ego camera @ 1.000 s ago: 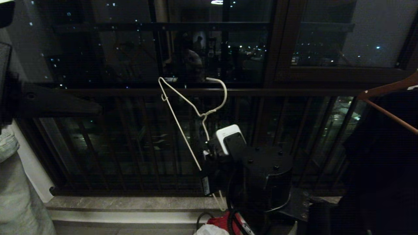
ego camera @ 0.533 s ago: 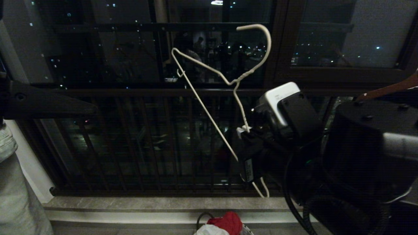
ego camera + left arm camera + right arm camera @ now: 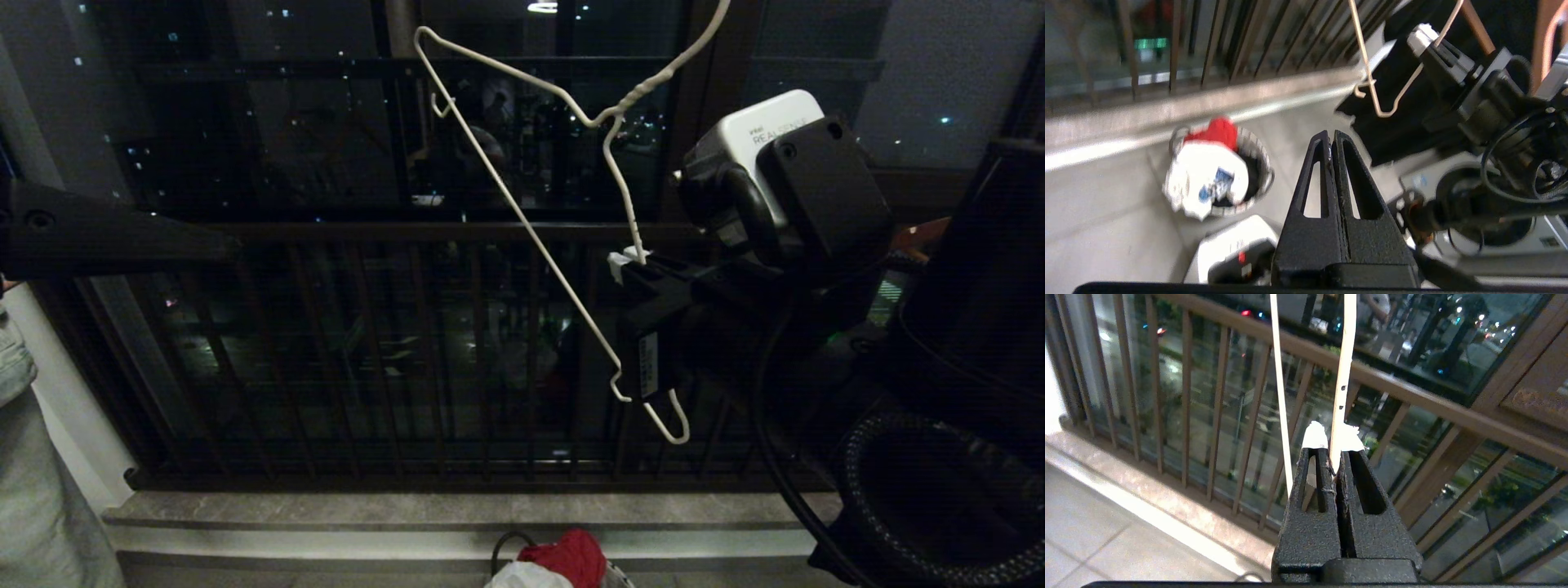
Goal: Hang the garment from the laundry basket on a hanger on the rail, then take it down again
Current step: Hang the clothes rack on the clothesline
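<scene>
My right gripper [image 3: 633, 261] is raised in front of the dark balcony railing, shut on one arm of the thin white wire hanger [image 3: 522, 220]. The hanger is tilted and its hook runs off the top of the head view. In the right wrist view the hanger wire [image 3: 1345, 355] rises from between the taped fingertips of my right gripper [image 3: 1333, 443]. My left gripper [image 3: 1329, 134] is shut and empty, high above the floor. Below it stands the laundry basket [image 3: 1263, 163], with the white garment [image 3: 1208, 183] bunched on top, blue print showing. The rail is out of view.
A red cloth [image 3: 1218, 130] lies in the basket behind the garment. An orange-brown hanger [image 3: 1470, 20] with a black garment [image 3: 1392, 122] hangs at the right. The stone sill [image 3: 326, 510] and balcony railing [image 3: 367, 351] run across ahead. A grey [image 3: 41, 506] garment hangs at the far left.
My right gripper has lifted the hanger up and to the right, closer to the head camera, so the hook has left the top of the picture. The left arm has stayed about where it was.
</scene>
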